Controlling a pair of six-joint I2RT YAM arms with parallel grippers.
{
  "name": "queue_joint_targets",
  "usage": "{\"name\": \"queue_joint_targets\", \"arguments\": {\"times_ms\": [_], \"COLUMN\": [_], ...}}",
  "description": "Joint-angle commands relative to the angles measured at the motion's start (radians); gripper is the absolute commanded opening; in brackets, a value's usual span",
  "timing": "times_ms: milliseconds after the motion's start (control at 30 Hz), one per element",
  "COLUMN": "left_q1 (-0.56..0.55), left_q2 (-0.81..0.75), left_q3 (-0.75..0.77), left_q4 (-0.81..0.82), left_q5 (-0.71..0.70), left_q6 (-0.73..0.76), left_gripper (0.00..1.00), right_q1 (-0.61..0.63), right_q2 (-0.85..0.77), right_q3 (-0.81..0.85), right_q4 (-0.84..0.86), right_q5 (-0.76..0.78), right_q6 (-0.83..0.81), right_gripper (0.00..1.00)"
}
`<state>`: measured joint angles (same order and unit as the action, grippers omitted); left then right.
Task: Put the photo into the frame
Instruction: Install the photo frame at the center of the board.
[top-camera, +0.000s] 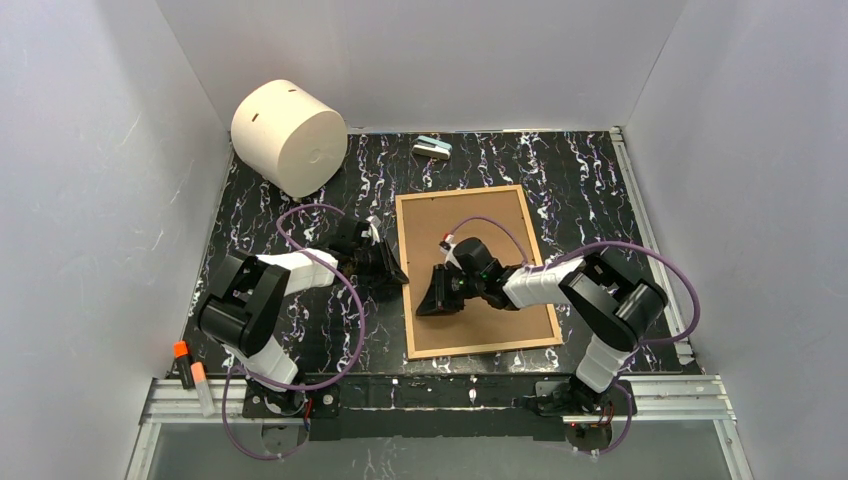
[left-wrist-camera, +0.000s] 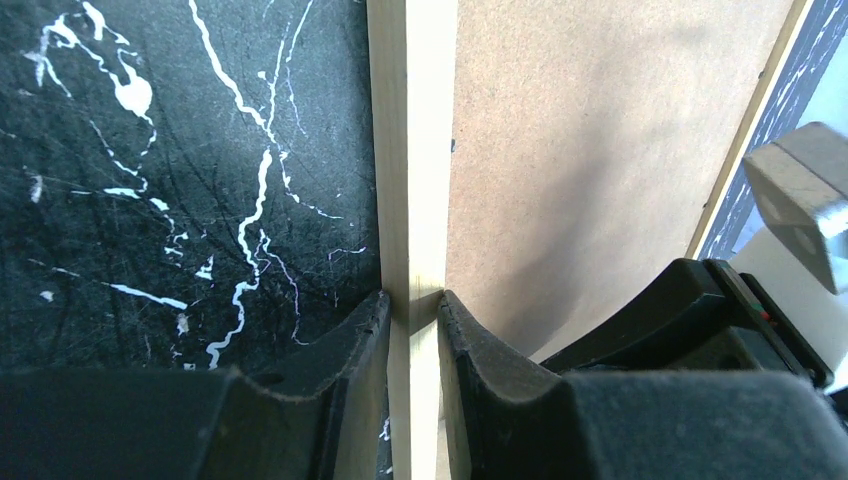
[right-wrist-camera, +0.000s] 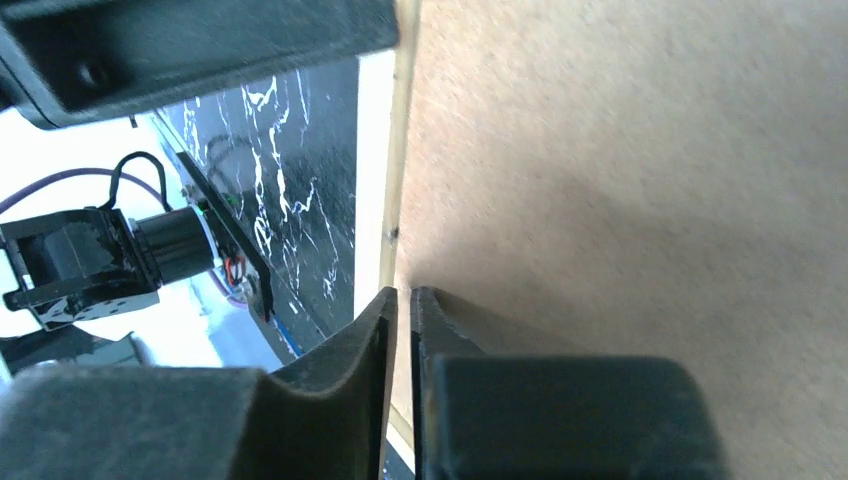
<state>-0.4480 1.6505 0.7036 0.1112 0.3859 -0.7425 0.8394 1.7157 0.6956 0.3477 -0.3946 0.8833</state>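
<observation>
One frame (top-camera: 500, 325) lies back-up on the counter (top-camera: 580, 180). Its left wooden rail is pinched by the left hand (left-wrist-camera: 412, 300) and is best held steady and level. The right hand (right-wrist-camera: 403, 295) is nearly closed at that rail's inner edge; whether anything is gripped cannot be told. Two hands are counted; no photo is seen.

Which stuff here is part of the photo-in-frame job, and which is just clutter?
Job: frame, back up; left gripper clamped on its wooden edge; right gripper at its backing. Photo not in view.
Clutter: white roll; small grey-blue item; orange-capped markers.
</observation>
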Motion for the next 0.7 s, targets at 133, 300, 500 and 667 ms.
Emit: {"name": "queue_joint_targets", "arguments": {"times_ms": [133,300,500,667], "left_q1": [-0.027,-0.027,-0.027,-0.027], "left_q2": [0.135,0.136,0.138,0.133], "left_q3": [-0.078,-0.085,-0.090,-0.097], "left_q4": [-0.186,-0.192,-0.195,-0.194], "left_q5": [-0.192,-0.197,-0.200,-0.200], "left_q6": [0.083,0.089,0.093,0.093], "left_gripper": [0.23,0.23,0.23,0.23], "right_q1": [-0.036,-0.048,-0.048,-0.051], "right_q2": [-0.016,0.015,0.078,0.108], "right_q3": [-0.052,-0.057,-0.025,-0.005], "right_q4": [0.106,0.220,0.243,0.238], "right_q5": [-0.102,-0.136,-0.146,-0.139], "right_q6": [0.069,0.130,0.149,0.149], "right_gripper": [0.11,0.09,0.09,0.08]}}
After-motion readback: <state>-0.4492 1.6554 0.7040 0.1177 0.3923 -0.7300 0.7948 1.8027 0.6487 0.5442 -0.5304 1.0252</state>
